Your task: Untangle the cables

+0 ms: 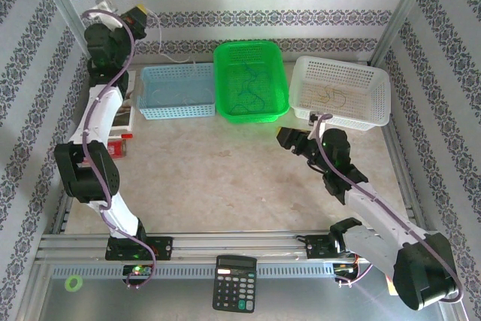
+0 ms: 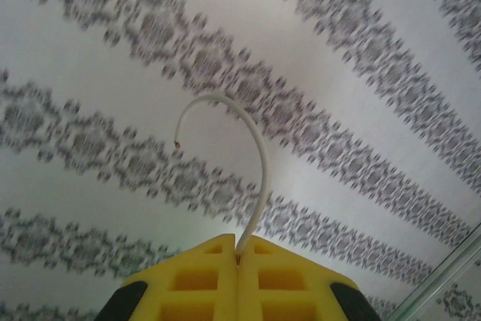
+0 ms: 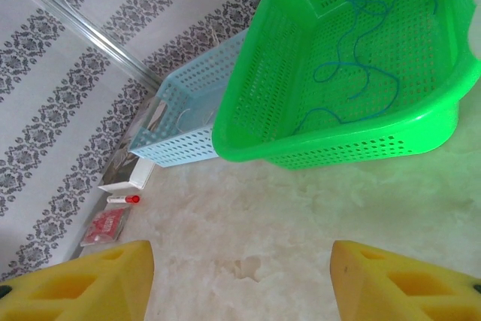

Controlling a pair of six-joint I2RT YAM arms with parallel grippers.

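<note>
We see left gripper (image 2: 238, 259) pinched on white cable (image 2: 259, 155), up at 10 o'clock. We judge it light and springy.
Right gripper (image 3: 240, 268) wide, empty.
Blue cable (image 3: 353, 73) in green basket (image 3: 248, 137), 12 o'clock. Thin; we'd pinch mid-loop.

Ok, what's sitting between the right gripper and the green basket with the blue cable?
Nothing: in the right wrist view, bare tabletop runs from the open right gripper to the green basket holding the blue cable.

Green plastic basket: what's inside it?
One thin blue wiry cable, loosely curled inside the green plastic basket. Its near wall hides the floor's front strip from the right wrist view.
</note>
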